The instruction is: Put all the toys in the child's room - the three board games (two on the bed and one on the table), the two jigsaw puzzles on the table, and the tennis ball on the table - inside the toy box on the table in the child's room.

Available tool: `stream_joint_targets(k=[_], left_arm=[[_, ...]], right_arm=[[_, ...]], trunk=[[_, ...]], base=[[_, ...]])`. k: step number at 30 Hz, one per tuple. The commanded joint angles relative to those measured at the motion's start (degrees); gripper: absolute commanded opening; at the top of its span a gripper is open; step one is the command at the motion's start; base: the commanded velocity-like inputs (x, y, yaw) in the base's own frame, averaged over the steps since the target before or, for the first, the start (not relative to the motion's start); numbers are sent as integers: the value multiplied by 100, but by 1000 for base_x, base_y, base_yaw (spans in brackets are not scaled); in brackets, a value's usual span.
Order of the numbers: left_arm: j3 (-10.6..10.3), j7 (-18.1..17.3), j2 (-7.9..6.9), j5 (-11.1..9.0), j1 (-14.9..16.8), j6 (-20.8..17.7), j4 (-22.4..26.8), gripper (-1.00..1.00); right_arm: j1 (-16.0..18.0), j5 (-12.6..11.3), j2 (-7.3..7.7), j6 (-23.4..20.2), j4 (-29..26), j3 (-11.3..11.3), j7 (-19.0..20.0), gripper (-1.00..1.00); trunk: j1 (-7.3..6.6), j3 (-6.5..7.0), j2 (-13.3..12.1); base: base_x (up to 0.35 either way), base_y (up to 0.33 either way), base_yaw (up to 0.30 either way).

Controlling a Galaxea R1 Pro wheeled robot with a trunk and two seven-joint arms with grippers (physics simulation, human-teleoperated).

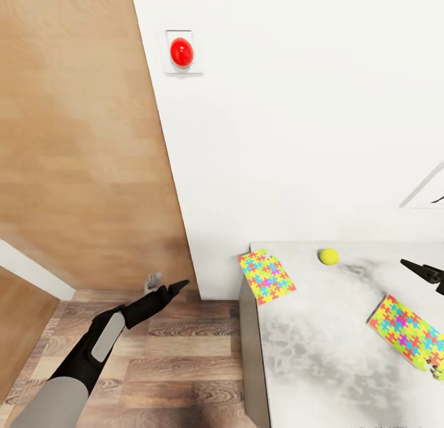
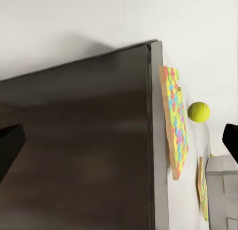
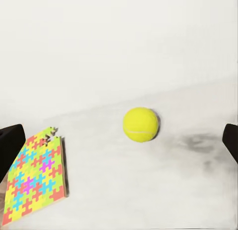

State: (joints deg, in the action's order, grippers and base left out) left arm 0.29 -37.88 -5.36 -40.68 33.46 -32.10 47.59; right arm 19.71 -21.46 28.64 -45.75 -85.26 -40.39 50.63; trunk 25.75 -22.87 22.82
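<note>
On the pale desk (image 1: 320, 354) ahead of the robot lie three of the toys: the tennis ball (image 1: 328, 256) near the back wall, one jigsaw puzzle (image 1: 266, 276) at the back-left corner with an edge hanging over the side, and a second jigsaw puzzle (image 1: 408, 330) further to the right. A grey box, likely the toy box, is to be seen beyond the puzzles in the left wrist view.

By my reading, the step in hand is the reach for the ball. The right claw (image 1: 425, 272) hangs over the desk to the ball's right, well apart from it, holding nothing. Its wrist camera looks straight at the ball (image 3: 141, 124), with the two dark fingertips (image 3: 11, 146) at either edge of the picture, so the jaws are spread wide and the ball sits about centred between their lines but ahead of them.

The next move calls for a forward advance until the fingers flank the ball, then a gentle close (a round ball may roll off if nudged first).

The left claw (image 1: 176, 287) hangs over the wooden floor (image 1: 172, 360) beside the desk's dark end, spread and empty.
</note>
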Motion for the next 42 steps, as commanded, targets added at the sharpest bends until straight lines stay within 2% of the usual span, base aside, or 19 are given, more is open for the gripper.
stream_joint_targets(k=[1,22,35,42], left_arm=[[33,-2,-1,-38,2,-42,8,100],[266,0,-7,-53,6,-42,32,100],[354,0,-8,-54,38,-38,38,100],[482,0,-8,-54,44,-35,40,100]], right_arm=[[6,-8,2,-30,0,-4,12,100],[7,-7,10,-31,1,-4,9,100],[7,-7,10,-27,1,-4,9,100],[7,-7,10,-29,1,-4,9,100]], trunk=[[3,-9,10],[3,-9,10],[3,-9,10],[3,-9,10]], base=[[0,0,-157],[0,0,-226],[0,0,-68],[0,0,-15]])
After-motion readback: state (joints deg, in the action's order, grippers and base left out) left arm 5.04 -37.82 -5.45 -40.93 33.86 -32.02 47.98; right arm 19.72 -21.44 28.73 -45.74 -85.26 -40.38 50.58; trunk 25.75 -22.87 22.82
